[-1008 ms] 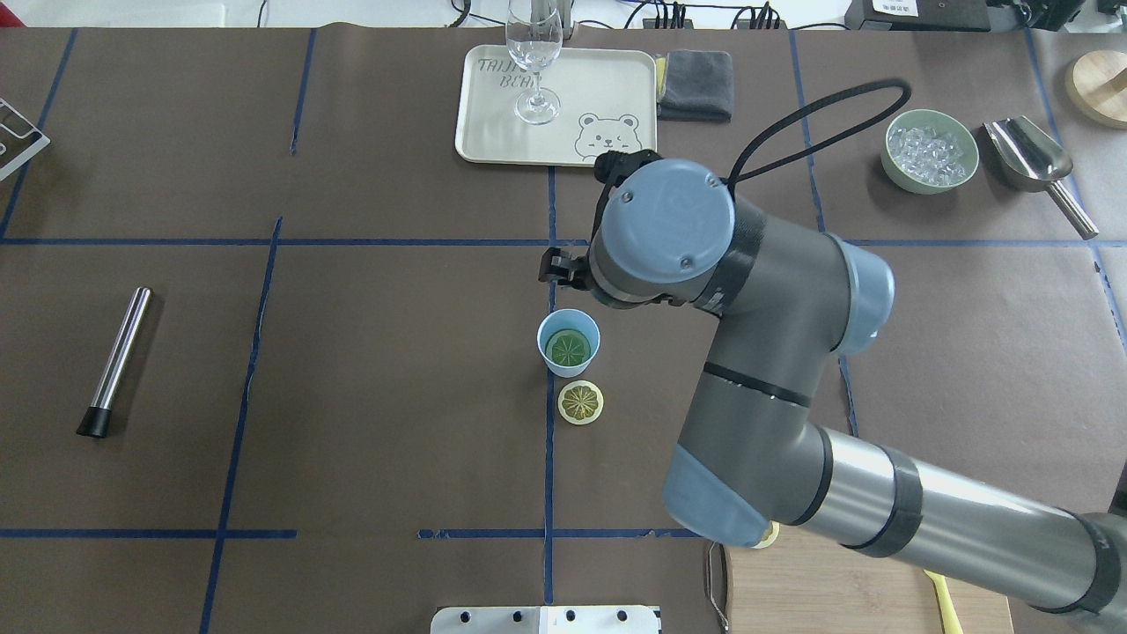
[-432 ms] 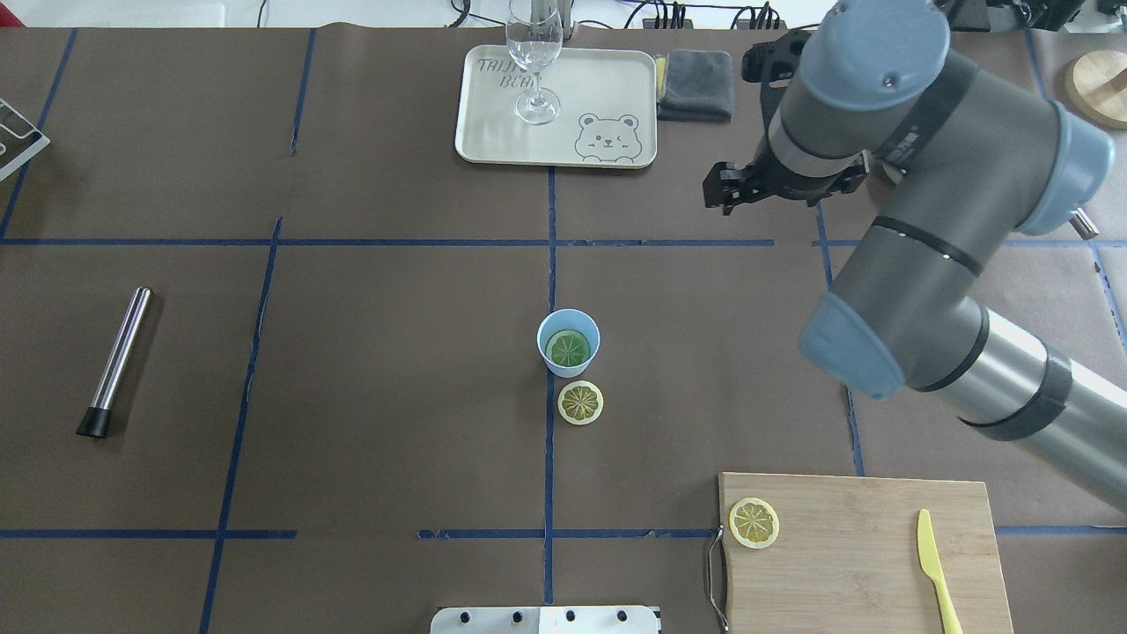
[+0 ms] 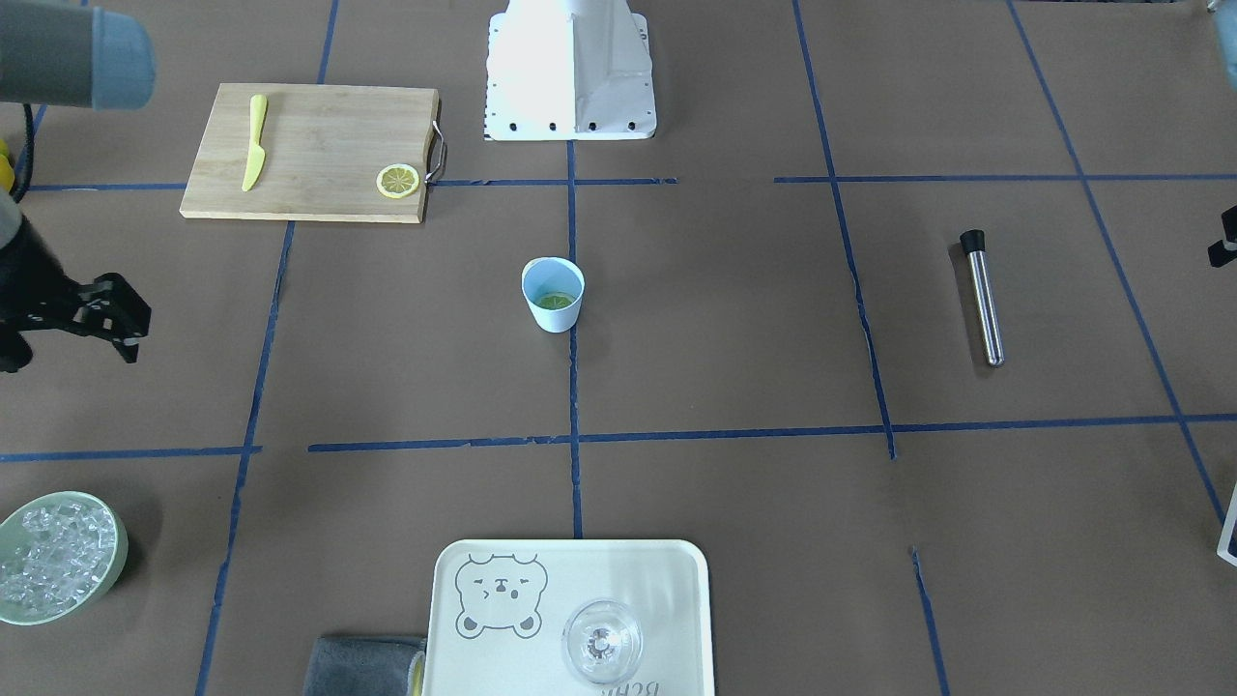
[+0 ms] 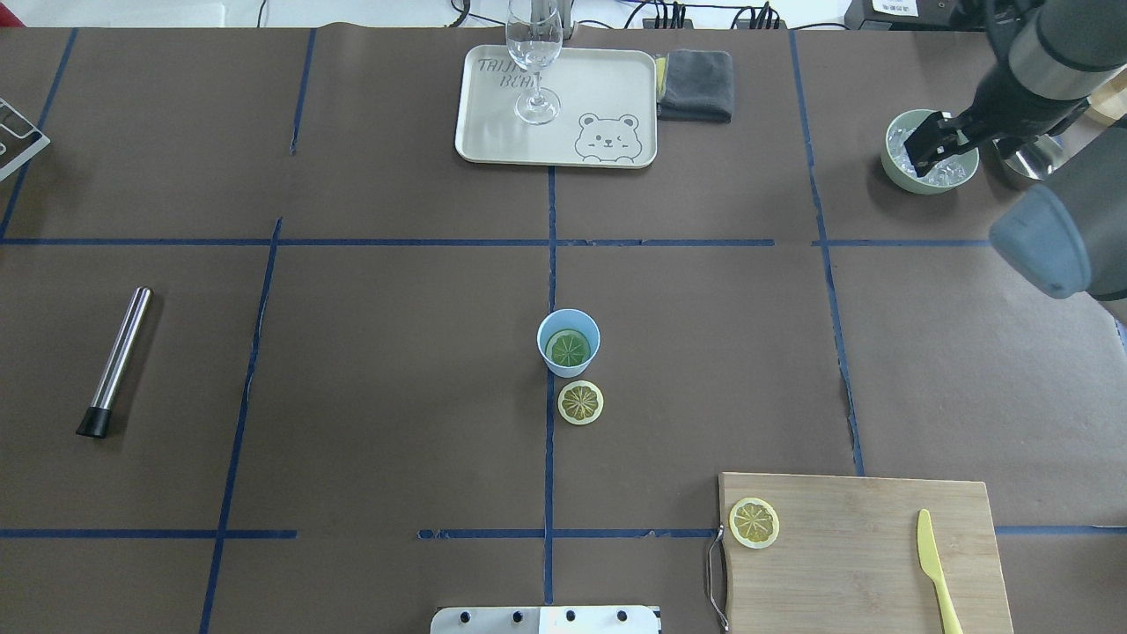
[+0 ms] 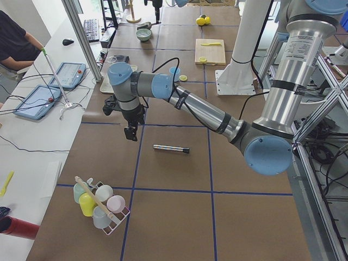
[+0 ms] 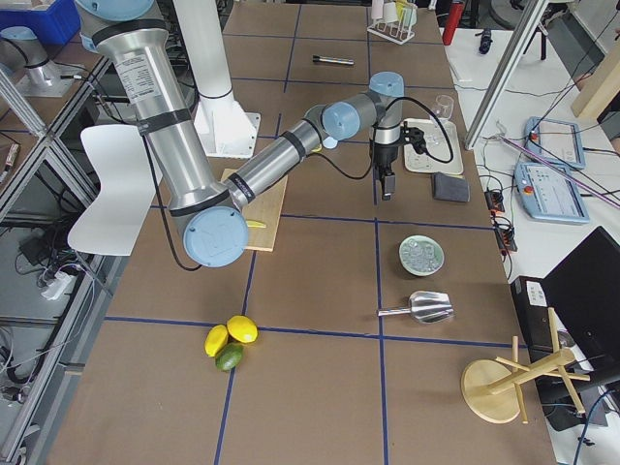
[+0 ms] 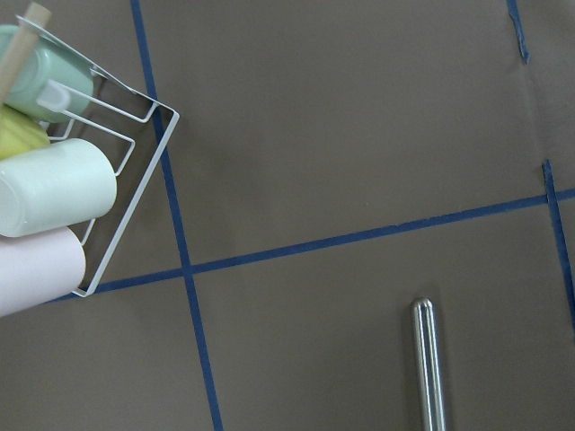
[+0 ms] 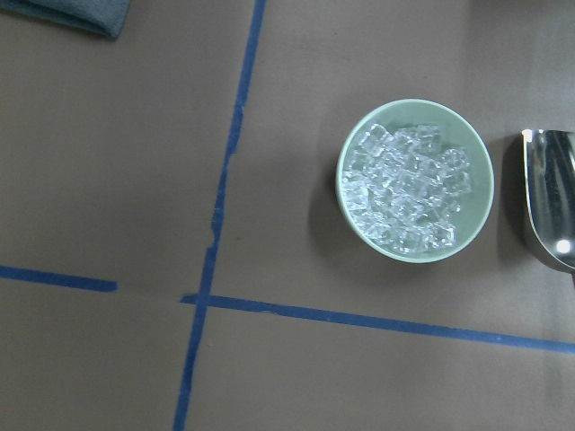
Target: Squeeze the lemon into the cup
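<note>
The light-blue cup (image 4: pixel 568 328) stands at the table's middle, also in the front view (image 3: pixel 553 314). One lemon slice (image 4: pixel 568 349) lies inside it. A second slice (image 4: pixel 580 402) lies flat on the table just in front of the cup. A third slice (image 4: pixel 754 522) lies on the cutting board. My right gripper (image 4: pixel 924 150) hovers far right over the ice bowl, open and empty, and shows at the front view's left edge (image 3: pixel 126 319). My left gripper (image 5: pixel 130 132) hangs over the table's left end, far from the cup; it is open.
A pale green bowl of ice (image 4: pixel 891 163) and a metal scoop (image 8: pixel 550 202) sit back right. A tray (image 4: pixel 616 79) with a stemmed glass (image 4: pixel 534 53) and a grey cloth (image 4: pixel 696 84) are at the back. A cutting board (image 4: pixel 854 546) holds a yellow knife (image 4: pixel 933 563). A steel rod (image 4: pixel 114 361) lies left.
My right arm has swung away from above the cup to the far right, over the ice bowl. The cup and the lemon slices have not moved.
</note>
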`<state>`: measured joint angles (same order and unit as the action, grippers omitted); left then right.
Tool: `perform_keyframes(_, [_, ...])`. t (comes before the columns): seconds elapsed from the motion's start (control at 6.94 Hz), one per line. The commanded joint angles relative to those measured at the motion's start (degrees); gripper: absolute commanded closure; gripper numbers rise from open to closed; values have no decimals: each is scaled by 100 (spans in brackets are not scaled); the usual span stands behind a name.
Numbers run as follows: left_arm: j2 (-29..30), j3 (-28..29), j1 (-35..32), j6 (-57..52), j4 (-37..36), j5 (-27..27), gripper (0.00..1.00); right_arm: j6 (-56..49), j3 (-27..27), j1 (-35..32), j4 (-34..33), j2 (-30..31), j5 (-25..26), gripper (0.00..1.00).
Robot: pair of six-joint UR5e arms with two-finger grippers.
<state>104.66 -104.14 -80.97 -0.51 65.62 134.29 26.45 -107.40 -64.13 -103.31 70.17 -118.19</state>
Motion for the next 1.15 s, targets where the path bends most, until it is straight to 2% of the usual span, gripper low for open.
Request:
perform_keyframes(0.0, [-16,43,545,359,-5,193,0,-306,61,-493,-5,304,-310,0])
perform_keyframes(0.29, [-34,384,1028,446,82,211,0,-1373,157,-1080,3,671,-974,0])
perform_keyframes(0.58, [-43,761,1460,824,537,202,0,-1432,114,-1198,3,831,-1171,0])
perform_keyframes(1.01, [-43,1220,1961,1227,1197,202,0,-1414,17,-1312,12,832,-1198,0])
